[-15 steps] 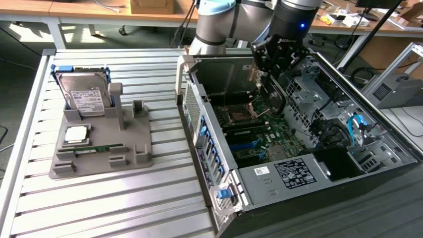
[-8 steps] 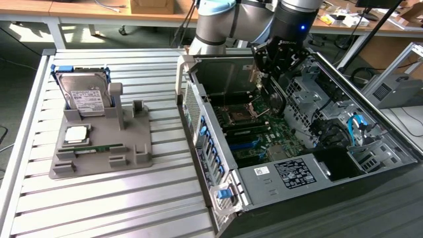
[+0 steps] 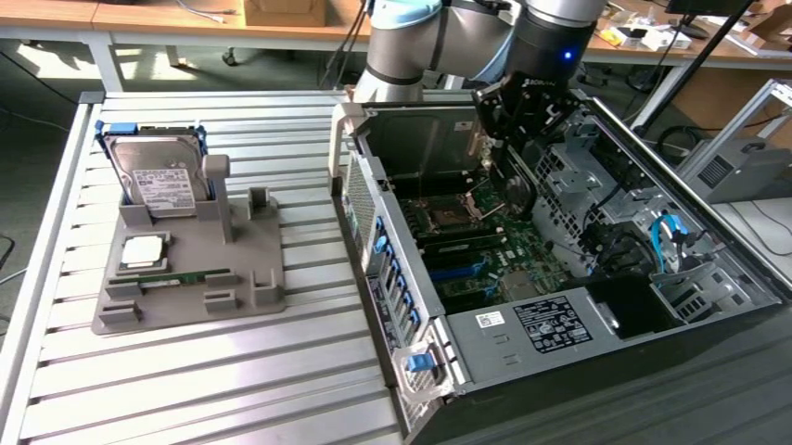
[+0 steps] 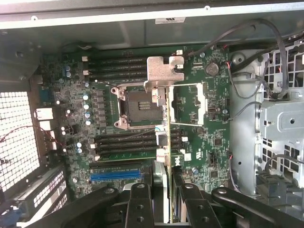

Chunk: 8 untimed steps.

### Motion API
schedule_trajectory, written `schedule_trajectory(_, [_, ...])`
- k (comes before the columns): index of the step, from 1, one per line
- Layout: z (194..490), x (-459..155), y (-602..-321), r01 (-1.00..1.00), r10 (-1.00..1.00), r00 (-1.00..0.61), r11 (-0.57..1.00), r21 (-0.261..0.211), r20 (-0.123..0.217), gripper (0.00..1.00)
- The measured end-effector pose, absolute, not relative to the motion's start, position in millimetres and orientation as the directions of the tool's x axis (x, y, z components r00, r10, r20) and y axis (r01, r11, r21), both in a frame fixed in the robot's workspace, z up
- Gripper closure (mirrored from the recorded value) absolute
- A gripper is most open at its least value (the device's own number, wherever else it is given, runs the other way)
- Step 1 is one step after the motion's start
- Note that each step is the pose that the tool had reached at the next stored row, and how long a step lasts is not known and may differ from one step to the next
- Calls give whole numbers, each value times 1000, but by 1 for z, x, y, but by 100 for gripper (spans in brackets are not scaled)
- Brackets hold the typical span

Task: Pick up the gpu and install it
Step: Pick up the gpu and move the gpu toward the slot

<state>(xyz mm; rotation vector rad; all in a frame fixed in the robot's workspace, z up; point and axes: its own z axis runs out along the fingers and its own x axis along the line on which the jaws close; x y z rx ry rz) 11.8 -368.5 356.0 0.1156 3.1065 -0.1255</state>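
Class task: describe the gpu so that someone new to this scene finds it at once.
Find the open computer case on the exterior view's right. Over its green motherboard, the gripper holds the gpu edge-on. Unlike that flat board, it ends in a silvery metal bracket.

You have bright, even room light in the exterior view: the pale ribbed metal table (image 3: pixel 223 371) carries a soft sheen, while the inside of the open grey computer case (image 3: pixel 520 232) sits in shade. In the wrist view the green motherboard (image 4: pixel 213 133) is evenly lit. The gpu (image 4: pixel 165 71), a thin dark circuit card, glares almost white along its card edge (the silvery bracket is duller), and the black gripper (image 4: pixel 164 190) clamped on it is nearly a silhouette.
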Motion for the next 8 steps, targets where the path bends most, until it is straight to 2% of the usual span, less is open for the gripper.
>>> schedule_trajectory(8, [352, 16, -369, 75, 73, -997, 994, -82, -34, 73])
